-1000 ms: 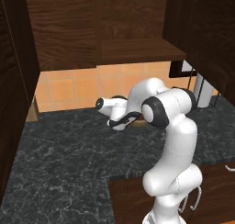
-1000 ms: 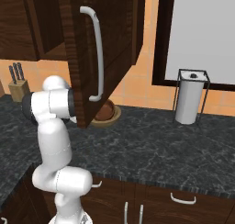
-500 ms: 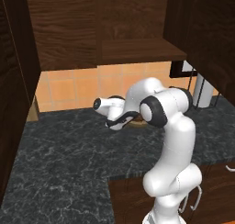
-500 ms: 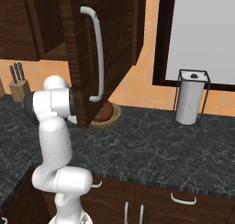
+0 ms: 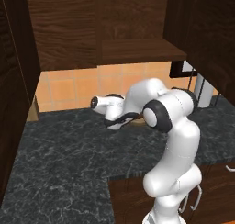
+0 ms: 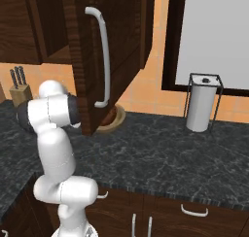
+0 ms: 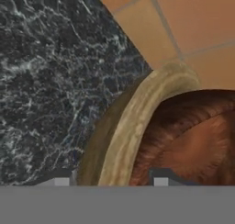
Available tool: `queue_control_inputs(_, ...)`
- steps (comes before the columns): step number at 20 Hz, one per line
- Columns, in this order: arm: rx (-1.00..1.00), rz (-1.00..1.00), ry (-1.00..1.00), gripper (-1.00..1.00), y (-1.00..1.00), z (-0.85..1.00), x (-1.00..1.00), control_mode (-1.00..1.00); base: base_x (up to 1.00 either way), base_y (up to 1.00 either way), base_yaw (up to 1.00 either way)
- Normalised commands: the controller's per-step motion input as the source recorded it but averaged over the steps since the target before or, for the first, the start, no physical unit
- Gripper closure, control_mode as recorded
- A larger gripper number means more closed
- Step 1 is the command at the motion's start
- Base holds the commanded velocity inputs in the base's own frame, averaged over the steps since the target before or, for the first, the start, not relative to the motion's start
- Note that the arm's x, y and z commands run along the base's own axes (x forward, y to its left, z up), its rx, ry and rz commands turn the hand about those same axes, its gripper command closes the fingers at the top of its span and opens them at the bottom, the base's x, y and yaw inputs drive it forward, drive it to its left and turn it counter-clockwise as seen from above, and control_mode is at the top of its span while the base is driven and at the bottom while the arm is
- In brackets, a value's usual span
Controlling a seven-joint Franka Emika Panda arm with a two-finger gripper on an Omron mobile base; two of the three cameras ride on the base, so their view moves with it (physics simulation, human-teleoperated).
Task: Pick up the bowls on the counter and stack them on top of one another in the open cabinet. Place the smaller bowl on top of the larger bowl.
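"Where are the bowls?"

"Still on the bench, by the tiled wall — the smaller bowl seems to sit inside the larger bowl."

"Is the claw holding one?"

"I can't tell. Its tips sit on both sides of the pale rim."

"So what now?"

"I think it's the grab step — pinch, lift, then up to the open cabinet."

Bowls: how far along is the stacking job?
Done: the smaller bowl is inside the larger one; no bowl shows on the open cabinet shelf. In hand: the gripper, open, straddles the larger bowl rim on the counter, gripping nothing. The smaller bowl shows just inside that rim. Left: carry both up, smaller on top.
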Motion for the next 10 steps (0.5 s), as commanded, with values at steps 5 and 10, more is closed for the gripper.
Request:
queue_control_inputs(5, -0.01, 0.00, -0.27, 1.00, 0.00, 1.00, -0.74, -1.00, 0.00, 0.00, 0.00)
queue_control_inputs(10, -0.11, 0.09, -0.32, 1.00, 0.00, 1.00, -0.80, -1.00, 0.00, 0.00, 0.00)
